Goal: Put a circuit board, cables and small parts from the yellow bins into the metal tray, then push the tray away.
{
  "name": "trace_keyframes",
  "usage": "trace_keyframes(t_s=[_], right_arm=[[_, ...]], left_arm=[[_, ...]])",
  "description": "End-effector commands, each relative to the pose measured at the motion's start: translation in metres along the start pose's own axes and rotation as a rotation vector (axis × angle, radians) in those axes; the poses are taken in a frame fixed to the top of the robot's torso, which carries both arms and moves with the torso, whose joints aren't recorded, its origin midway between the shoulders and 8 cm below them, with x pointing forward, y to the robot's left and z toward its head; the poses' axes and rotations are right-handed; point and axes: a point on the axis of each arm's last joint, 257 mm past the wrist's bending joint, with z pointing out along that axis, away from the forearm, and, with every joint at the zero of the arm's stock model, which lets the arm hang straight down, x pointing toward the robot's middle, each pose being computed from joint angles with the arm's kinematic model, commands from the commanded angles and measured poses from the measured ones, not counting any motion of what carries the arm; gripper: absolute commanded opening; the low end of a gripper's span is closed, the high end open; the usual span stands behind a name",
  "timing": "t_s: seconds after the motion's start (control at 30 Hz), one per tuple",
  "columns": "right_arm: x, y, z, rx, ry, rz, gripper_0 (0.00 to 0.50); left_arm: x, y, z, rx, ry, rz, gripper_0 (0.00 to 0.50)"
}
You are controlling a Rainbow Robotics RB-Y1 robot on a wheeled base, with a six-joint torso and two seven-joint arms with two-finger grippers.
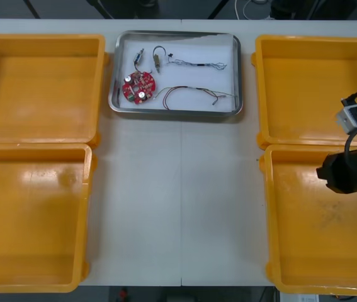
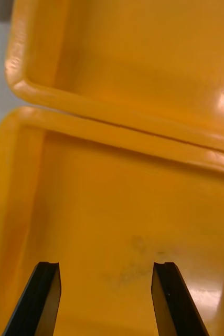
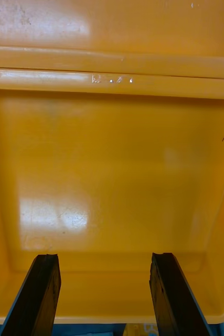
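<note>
- Your left gripper point(image 3: 104, 257) hangs over the near left bin point(image 1: 33, 220) and your right gripper point(image 2: 106, 265) over the near right bin point(image 1: 323, 245). Both stand wide open, holding nothing.
- The metal tray point(image 1: 238, 75) lies near the far edge of the table point(image 1: 178, 207), between the far bins point(image 1: 39, 82). It already carries the circuit board point(image 1: 138, 87), cables point(image 1: 191, 89) and small metal parts point(image 1: 139, 58).
- Expect the tray to be stiff, light and slick. Push gently at the middle of its near rim, or it may swivel and shuffle the loose load.
- The cable colours are too fine to tell, and the front view cuts off most of both arms.
</note>
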Motion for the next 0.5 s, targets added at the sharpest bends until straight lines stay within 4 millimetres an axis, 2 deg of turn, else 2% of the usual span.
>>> trace_keyframes(t_s=[0.03, 0.3, 0.5], right_arm=[[0.020, -0.026, -0.014, 0.030, 0.009, 0.081, 0.500], [0.041, -0.055, -0.016, 0.101, 0.036, 0.175, 0.500], [0.046, -0.058, -0.014, 0.102, 0.051, 0.237, 0.500]], left_arm=[[-0.001, 0.003, -0.006, -0.009, -0.024, 0.103, 0.500], [-0.001, 0.003, -0.006, -0.009, -0.024, 0.103, 0.500], [-0.001, 0.003, -0.006, -0.009, -0.024, 0.103, 0.500]])
